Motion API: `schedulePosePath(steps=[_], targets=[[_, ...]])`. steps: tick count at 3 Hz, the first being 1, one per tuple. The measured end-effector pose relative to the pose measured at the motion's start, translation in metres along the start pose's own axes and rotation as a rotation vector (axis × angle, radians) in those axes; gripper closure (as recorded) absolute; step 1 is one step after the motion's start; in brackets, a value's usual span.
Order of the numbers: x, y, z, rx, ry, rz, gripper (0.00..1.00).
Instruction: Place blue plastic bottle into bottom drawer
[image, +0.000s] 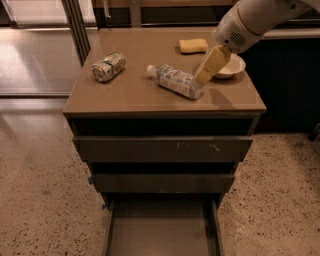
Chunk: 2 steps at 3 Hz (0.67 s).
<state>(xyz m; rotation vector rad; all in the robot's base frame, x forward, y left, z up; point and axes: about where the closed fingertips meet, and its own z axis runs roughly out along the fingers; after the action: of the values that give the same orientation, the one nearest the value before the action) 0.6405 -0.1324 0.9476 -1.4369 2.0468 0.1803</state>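
Note:
The blue plastic bottle (175, 81) lies on its side in the middle of the cabinet top, white cap pointing back left. My gripper (209, 68) reaches in from the upper right, its cream-coloured tip just above the bottle's right end. The bottom drawer (161, 231) is pulled out at the foot of the cabinet, its flat floor bare.
A crushed green-and-white can (108, 66) lies at the left of the cabinet top (125, 92). A yellow sponge (193, 45) sits at the back and a white bowl (231, 66) at the right, partly behind my gripper. The two upper drawers are closed. Speckled floor surrounds the cabinet.

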Motion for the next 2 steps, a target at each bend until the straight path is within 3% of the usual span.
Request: schedulePosePath(steps=[2], targets=[[-0.032, -0.010, 0.079, -0.106, -0.017, -0.021, 0.00]])
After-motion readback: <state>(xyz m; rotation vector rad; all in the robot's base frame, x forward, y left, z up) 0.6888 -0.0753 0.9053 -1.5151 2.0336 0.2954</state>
